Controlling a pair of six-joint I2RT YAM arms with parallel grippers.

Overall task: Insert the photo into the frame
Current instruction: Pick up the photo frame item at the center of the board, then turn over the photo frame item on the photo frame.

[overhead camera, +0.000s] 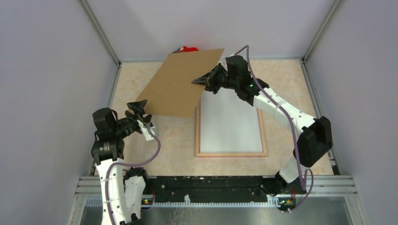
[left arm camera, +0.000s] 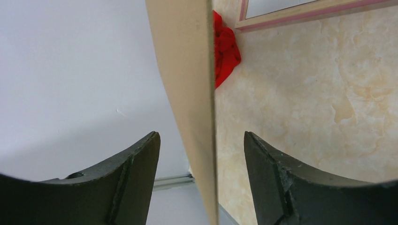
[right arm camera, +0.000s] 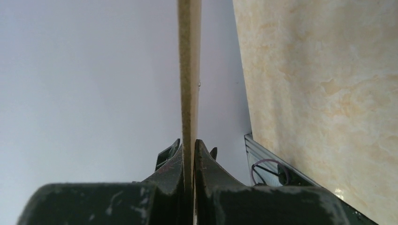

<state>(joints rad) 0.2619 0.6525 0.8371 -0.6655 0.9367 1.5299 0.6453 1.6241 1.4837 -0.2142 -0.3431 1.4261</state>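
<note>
The frame lies flat on the desk, with a brown board held tilted in the air over its far-left corner.

From above we see a pale sheet filling the frame, but we cannot tell whether it is the photo. The right tool is pinched tight on the board's right edge, and its wrist view shows only that edge, end-on. The left tool stands wide astride the board's near-left corner, and in its wrist view the fingers are clear of both faces. That view alone shows the red cloth bunched beside the frame's pink corner. From above the board hides most of the cloth.
</note>
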